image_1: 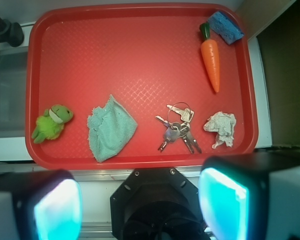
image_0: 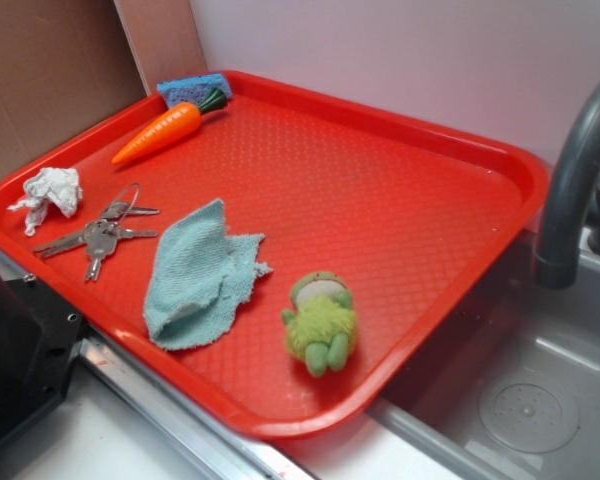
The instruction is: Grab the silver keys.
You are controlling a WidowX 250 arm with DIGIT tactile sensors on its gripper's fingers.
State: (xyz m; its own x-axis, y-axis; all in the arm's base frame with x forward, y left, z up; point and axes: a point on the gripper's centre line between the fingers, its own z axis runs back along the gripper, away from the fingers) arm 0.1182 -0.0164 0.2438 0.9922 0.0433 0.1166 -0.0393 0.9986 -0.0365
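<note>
Evidently the approach has not yet begun in earnest: in the wrist view the gripper (image_1: 140, 205) hangs high above the near edge of the red tray (image_1: 140, 20), its two fingers (image_1: 55, 205) spread wide apart and glowing at the bottom corners of the picture, with nothing between them. Beyond the fingers and a little toward the right one, the silver keys (image_1: 177, 127) lie flat on the tray floor, fanned out from a thin wire ring, well apart from both pads. Just beside the keys on their right sits a crumpled white paper wad (image_1: 221, 128), near but not touching, and on their left a pale teal cloth (image_1: 110, 128) lies bunched, also clear of them. Judging from this, the next move calls for carrying the open fingers forward over the bunch, lowering them to straddle it, and closing low enough to catch thin flat metal without dragging in the paper. Further left rests a green plush frog (image_1: 50, 121). At the far side of the tray a toy carrot (image_1: 210, 59) points toward the paper wad, with a blue sponge (image_1: 225, 27) at its leafy end in the corner.
</note>
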